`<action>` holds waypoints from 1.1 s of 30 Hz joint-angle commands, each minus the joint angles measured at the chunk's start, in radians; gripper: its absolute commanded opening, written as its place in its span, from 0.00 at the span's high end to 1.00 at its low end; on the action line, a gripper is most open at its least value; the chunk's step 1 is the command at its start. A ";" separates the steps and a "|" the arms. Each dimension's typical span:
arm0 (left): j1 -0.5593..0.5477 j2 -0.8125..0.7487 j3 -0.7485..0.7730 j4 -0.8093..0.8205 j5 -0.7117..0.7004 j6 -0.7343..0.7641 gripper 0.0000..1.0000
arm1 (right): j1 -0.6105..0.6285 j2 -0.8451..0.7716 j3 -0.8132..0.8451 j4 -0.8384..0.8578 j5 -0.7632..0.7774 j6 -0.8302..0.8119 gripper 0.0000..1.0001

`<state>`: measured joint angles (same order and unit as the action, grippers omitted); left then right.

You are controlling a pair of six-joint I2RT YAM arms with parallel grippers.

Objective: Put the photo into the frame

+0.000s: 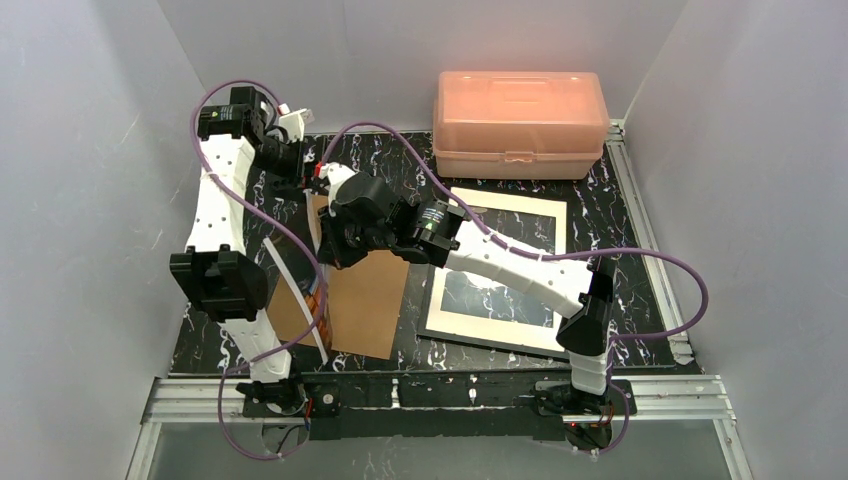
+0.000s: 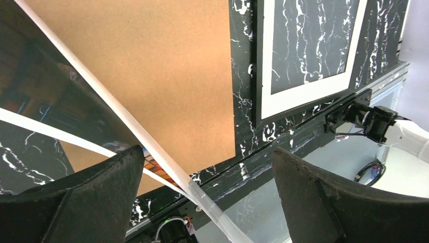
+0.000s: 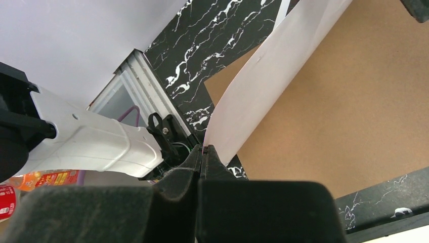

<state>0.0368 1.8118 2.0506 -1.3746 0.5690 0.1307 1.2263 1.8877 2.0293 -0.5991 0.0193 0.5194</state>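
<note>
Toward the left side of the table point(image 1: 610, 200), over the middle of the board point(image 1: 365, 290), the right claw point(image 3: 203, 152) is pinched tight on an edge of the photo point(image 3: 273, 76), whose plain white back curls away from the jaws. From there the photo runs toward the near edge, standing on its long side and leaning over the board's left edge. Its dark printed face and white border are turned toward the left claw point(image 2: 206, 152). That claw is spread wide and holds nothing. The photo's border passes under the gap between its fingers, and I cannot tell if they touch. The frame point(image 1: 505, 203) lies flat to the right of the held photo, just past the board's right edge. Its long axis runs from near edge to far edge with a slight skew, and marble shows through its white mat point(image 2: 308, 93). By my reading, the photo must go rightward and come down flat. The right arm is the nearer one to the frame, but its own forearm point(image 1: 500, 262) stretches across the frame's near half, which looks like the main obstacle. A pink box point(image 1: 520, 120) stands at the far edge behind the frame, well apart from both claws.
</note>
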 commanded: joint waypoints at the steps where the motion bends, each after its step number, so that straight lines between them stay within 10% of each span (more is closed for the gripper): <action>1: -0.001 -0.031 0.012 -0.020 -0.053 0.037 0.09 | 0.007 -0.027 0.037 0.075 -0.012 -0.002 0.99; 16: -0.010 -0.050 0.053 -0.057 -0.134 0.080 0.72 | 0.031 -0.029 0.022 0.158 -0.079 0.025 0.95; 23: -0.064 -0.058 0.179 -0.119 -0.165 0.133 0.99 | 0.040 -0.004 0.019 0.206 -0.132 0.061 0.62; 33: -0.089 -0.156 0.327 -0.138 -0.150 0.289 1.00 | -0.047 -0.182 -0.171 0.254 -0.094 0.096 0.02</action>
<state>-0.0479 1.7683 2.2807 -1.4792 0.4034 0.3195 1.2484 1.8614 1.9774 -0.4202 -0.1074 0.5812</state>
